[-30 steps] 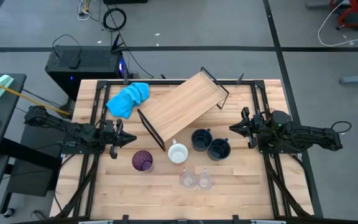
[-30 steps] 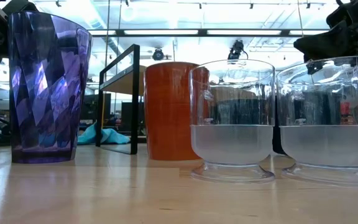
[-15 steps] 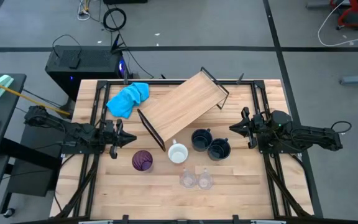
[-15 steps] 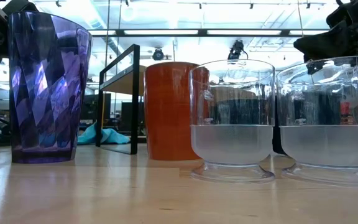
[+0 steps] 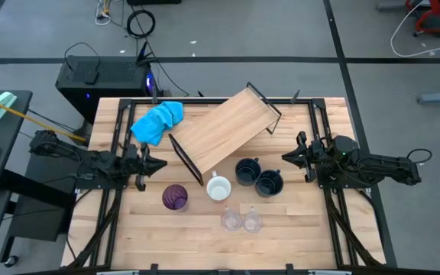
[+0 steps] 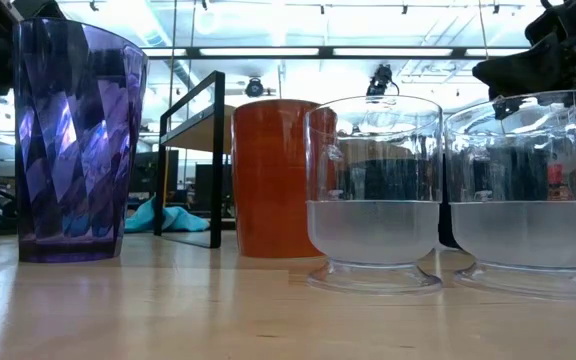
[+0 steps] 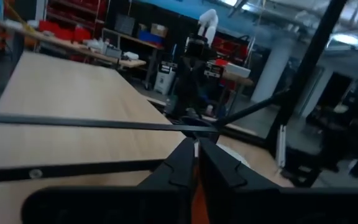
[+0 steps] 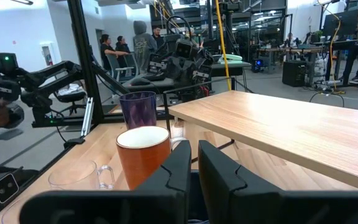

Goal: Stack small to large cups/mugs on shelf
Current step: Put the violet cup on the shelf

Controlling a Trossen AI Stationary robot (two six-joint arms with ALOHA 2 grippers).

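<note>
All six cups stand loose on the tabletop (image 5: 296, 229) in front of the shelf (image 5: 224, 130), a light board on a black wire frame lying askew across the table's middle, so nothing is stacked on it yet. The purple tumbler (image 5: 175, 197) sits nearest the left gripper (image 5: 159, 169), whose fingers are pressed together and empty. The white mug (image 5: 218, 188), two navy mugs (image 5: 258, 177) and two clear glasses (image 5: 241, 221) cluster centrally; the right gripper (image 5: 289, 157), also closed on nothing, hovers beside the navy pair. A blue cloth (image 5: 157, 121) crowds the shelf's far left corner. Open room lies along the near edge.
</note>
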